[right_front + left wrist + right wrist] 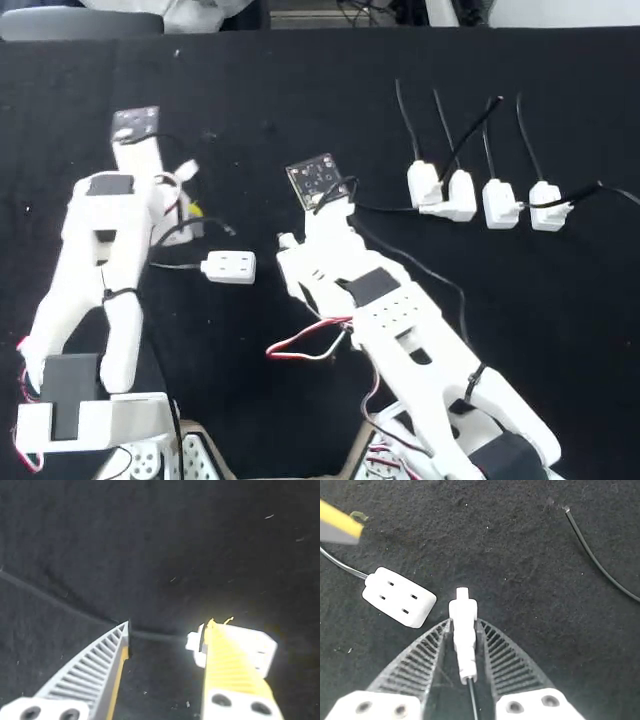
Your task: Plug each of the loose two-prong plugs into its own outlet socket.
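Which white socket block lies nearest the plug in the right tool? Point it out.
The lone socket block with empty slots, next to that plug; the other four sit in a row far off.

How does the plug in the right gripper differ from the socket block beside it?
The plug is narrow and long; the socket block is wider and rounded. The plug is clamped in the right gripper, while the socket block lies free on the black cloth. The socket block shows four slots; the plug none. Both are white with a thin cable.
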